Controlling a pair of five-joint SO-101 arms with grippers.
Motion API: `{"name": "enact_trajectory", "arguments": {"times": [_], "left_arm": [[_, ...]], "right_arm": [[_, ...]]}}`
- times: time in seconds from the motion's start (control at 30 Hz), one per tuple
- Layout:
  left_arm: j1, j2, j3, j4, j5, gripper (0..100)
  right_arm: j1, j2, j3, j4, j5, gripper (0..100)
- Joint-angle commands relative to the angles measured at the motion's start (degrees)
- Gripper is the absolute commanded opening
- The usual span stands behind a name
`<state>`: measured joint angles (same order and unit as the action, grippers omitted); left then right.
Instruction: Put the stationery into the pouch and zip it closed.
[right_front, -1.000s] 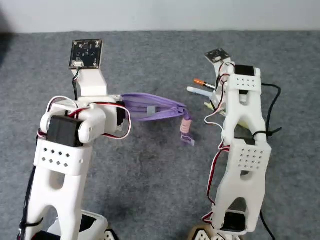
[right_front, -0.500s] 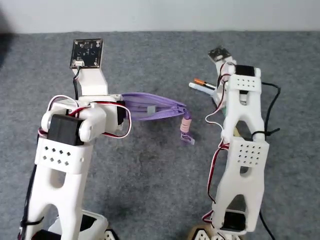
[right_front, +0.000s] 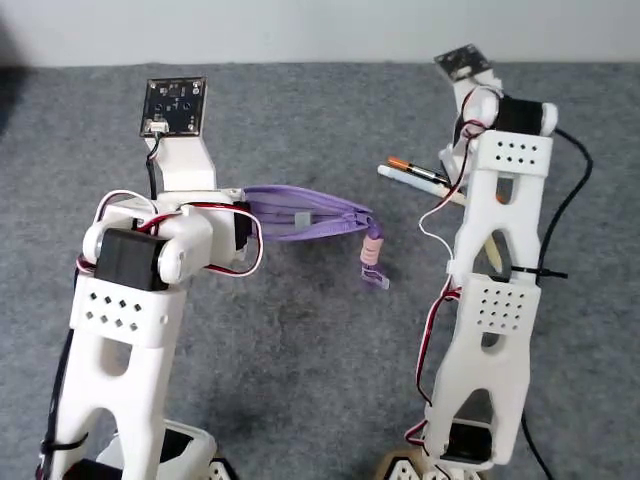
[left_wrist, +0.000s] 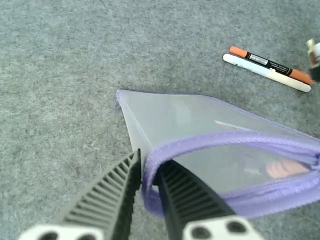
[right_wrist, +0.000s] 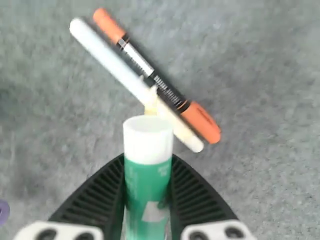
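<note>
On the desk (right_front: 300, 350), high view: your purple pouch (right_front: 300, 215) lies at the end of the left arm (right_front: 130, 280), with its zip pull (right_front: 372, 262) hanging toward the right arm (right_front: 495, 300). An orange marker (right_front: 415, 168) and a white pen (right_front: 410, 180) lie side by side next to the right arm, apart from the pouch.
Left wrist view: your left tool (left_wrist: 148, 162) is clamped on the end of the pouch's purple zip edge. The pouch mouth gapes open.
Right wrist view: your right tool (right_wrist: 148, 160) is clamped on a green highlighter, its white cap pointing toward the marker and pen.
</note>
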<state>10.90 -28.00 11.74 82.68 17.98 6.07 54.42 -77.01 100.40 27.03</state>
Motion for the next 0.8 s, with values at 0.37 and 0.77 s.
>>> {"name": "enact_trajectory", "arguments": {"times": [0.37, 0.77], "left_arm": [[-0.1, 0.3, -2.0, -1.0, 0.3, 3], [-0.1, 0.3, -2.0, -1.0, 0.3, 3]], "right_arm": [[-1.7, 4.0, -5.1, -4.6, -21.4, 0.8], [-3.6, 2.8, -19.0, 2.7, -30.9, 0.8]]}}
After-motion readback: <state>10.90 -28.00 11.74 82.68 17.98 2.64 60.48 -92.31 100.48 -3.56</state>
